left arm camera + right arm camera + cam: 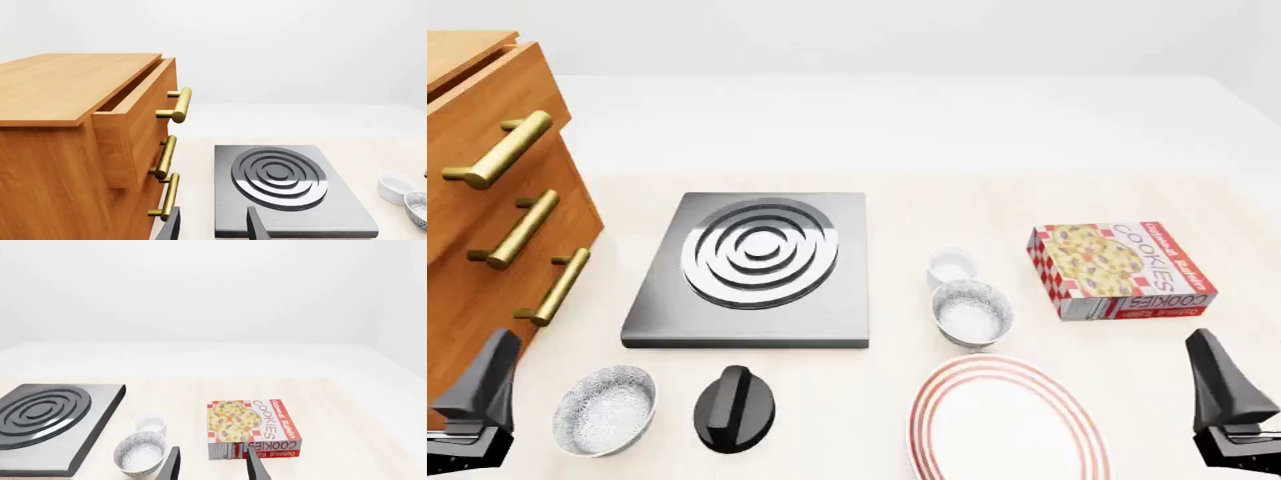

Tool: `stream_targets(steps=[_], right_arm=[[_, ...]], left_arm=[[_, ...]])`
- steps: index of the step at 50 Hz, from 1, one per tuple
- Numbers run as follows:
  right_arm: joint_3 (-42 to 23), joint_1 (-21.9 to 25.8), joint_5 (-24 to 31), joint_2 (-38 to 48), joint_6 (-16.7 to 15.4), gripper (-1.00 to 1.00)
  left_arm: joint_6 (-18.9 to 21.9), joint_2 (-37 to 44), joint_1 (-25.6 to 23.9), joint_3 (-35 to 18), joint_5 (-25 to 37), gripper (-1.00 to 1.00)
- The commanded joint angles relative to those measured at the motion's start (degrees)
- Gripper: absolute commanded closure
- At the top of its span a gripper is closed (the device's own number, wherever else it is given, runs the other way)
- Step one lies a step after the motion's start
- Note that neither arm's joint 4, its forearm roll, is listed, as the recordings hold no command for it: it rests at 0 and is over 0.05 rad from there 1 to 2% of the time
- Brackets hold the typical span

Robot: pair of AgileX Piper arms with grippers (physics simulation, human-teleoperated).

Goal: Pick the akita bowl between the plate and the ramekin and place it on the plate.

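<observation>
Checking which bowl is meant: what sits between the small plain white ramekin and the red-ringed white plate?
The speckled akita bowl sits there, with ramekin behind and plate nearer, shown in the front view.

to my left stands a wooden drawer cabinet [487, 200] with brass handles [501, 150], its top drawer ajar; pale wood table [961, 205], plain white walls, soft even light

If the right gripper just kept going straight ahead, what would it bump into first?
Probably the cookie box. In the right wrist view the right gripper points at its near left corner, with the akita bowl just beside that line. Depth is hard to judge.
</observation>
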Motion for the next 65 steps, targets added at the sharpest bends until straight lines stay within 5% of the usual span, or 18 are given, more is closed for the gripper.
stream_targets(steps=[1,24,37,52,59,61,65], right_arm=[[-0.1,0.7,-0.3,0.6,-1.1,-1.0],[-2.0,2.0,3.7,0.1,-3.0,-1.0],[-19.0,1.7,17.6,-0.1,-5.2,-1.0],[-35.3,5.7,22.4,11.6,-4.6,-1.0],[-46.8,9.5,26.5,20.2,-8.0,-1.0],[-48.6,10.5,27.0,20.8,-11.0,-1.0],[-48.6,10.5,27.0,20.8,-11.0,-1.0]], left_arm=[[0.0,0.0,0.0,0.0,0.0,-1.0],[0.0,0.0,0.0,0.0,0.0,-1.0],[0.0,0.0,0.0,0.0,0.0,-1.0],[0.0,0.0,0.0,0.0,0.0,-1.0],[0.0,0.0,0.0,0.0,0.0,-1.0],[0.0,0.0,0.0,0.0,0.0,-1.0],[0.0,0.0,0.0,0.0,0.0,-1.0]])
